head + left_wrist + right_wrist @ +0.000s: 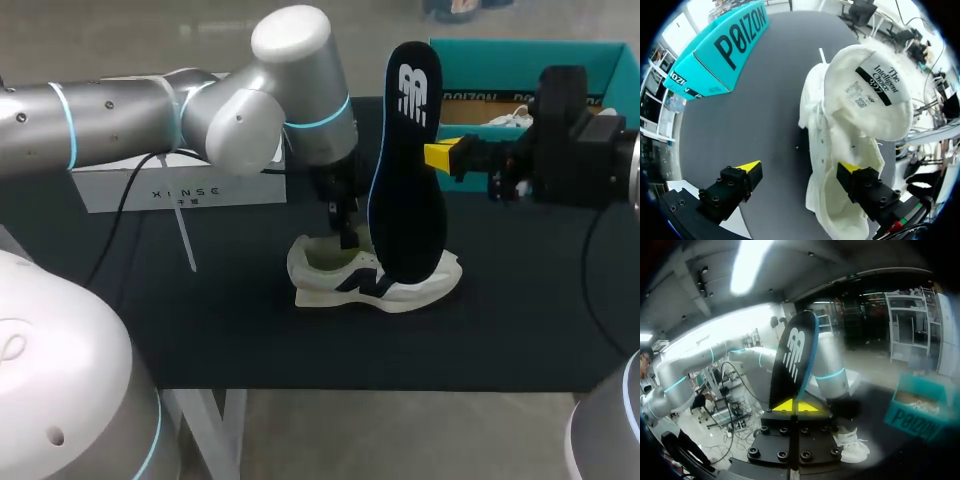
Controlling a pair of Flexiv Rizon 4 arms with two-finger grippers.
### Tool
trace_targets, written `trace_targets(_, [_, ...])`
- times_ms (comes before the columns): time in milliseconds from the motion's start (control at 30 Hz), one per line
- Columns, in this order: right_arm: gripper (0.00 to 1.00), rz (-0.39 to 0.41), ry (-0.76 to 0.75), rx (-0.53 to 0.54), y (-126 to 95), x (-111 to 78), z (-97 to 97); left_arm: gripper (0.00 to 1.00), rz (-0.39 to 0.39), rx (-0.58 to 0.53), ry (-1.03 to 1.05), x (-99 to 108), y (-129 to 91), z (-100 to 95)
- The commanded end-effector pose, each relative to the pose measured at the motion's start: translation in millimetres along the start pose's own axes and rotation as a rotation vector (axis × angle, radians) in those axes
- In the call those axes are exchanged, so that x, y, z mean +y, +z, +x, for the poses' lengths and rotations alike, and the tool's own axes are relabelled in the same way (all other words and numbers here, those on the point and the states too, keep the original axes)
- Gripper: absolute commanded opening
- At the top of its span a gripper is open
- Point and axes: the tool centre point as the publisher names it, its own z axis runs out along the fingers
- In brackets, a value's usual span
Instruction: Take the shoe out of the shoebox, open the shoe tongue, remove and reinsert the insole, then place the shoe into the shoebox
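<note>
Two grippers are at work over a dark table top (200, 320), and the task's cream-white sneaker (375, 280) stands on it near the middle, well outside the open teal cardboard shoebox (530, 70) at the far right corner. The sneaker rests upright on its sole with a dark mark on its side. In the left wrist view its tongue (870, 95) is folded back, showing the printed label on its underside above the sneaker (850, 125). The left gripper (345, 225) hangs low over the heel opening. Its fingers are spread wide (800, 170), one yellow tip inside the sneaker's mouth and the other over bare table well clear of the shoe, so it grips nothing. The right gripper (440, 155) comes in from the right, and its two yellow tips are pinched together (796, 405) on the edge of a long black foam insole with a blue rim and a white logo (405, 180). The insole (792, 360) stands nearly upright, logo end up, its broad lower end in the air well above the table top. A white rectangular box (150, 190) lies behind the left arm, and the shoebox (715, 50) lies ahead of the left fingers.
</note>
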Motion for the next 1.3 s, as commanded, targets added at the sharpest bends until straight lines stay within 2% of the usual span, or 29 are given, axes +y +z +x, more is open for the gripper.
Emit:
trace_targets(33, [0.00,-0.002,0.001,-0.003,0,-2.0,1.3,0.59,0.000,0.033,0.013,-10,16,-7.6])
trace_targets(67, [0.00,-0.002,0.001,-0.003,0,-2.0,1.3,0.46,0.000,0.036,0.017,-11,17,-7.5])
trace_targets(100, [0.00,-0.002,0.001,-0.003,0,-2.0,1.3,0.40,-0.001,0.041,0.022,-12,19,-7.6])
trace_targets(200, [0.00,-0.002,0.001,-0.003,0,-2.0,1.3,0.00,0.002,0.055,0.035,-13,23,-7.2])
trace_targets(733, [0.00,-0.002,0.001,-0.003,0,-2.0,1.3,0.00,-0.016,0.066,0.085,-16,21,-4.4])
trace_targets(833, [0.00,-0.002,0.001,-0.003,0,-2.0,1.3,0.00,-0.033,0.112,0.256,-20,12,-4.8])
trace_targets(900, [0.00,-0.002,0.001,-0.003,0,-2.0,1.3,0.00,-0.078,0.151,0.399,-24,9,-3.7])
trace_targets(967, [0.00,-0.002,0.001,-0.003,0,-2.0,1.3,0.00,-0.077,0.227,0.608,-27,7,0.5])
trace_targets(1167, [0.00,-0.002,0.001,-0.003,0,-2.0,1.3,0.00,-0.193,0.310,0.980,-40,0,5.8])
trace_targets(1267, [0.00,-0.002,0.001,-0.003,0,-2.0,1.3,0.00,-0.179,0.301,1.032,-42,-13,5.0])
trace_targets(1300, [0.00,-0.002,0.001,-0.003,0,-2.0,1.3,0.00,-0.151,0.286,1.045,-40,-19,2.6])
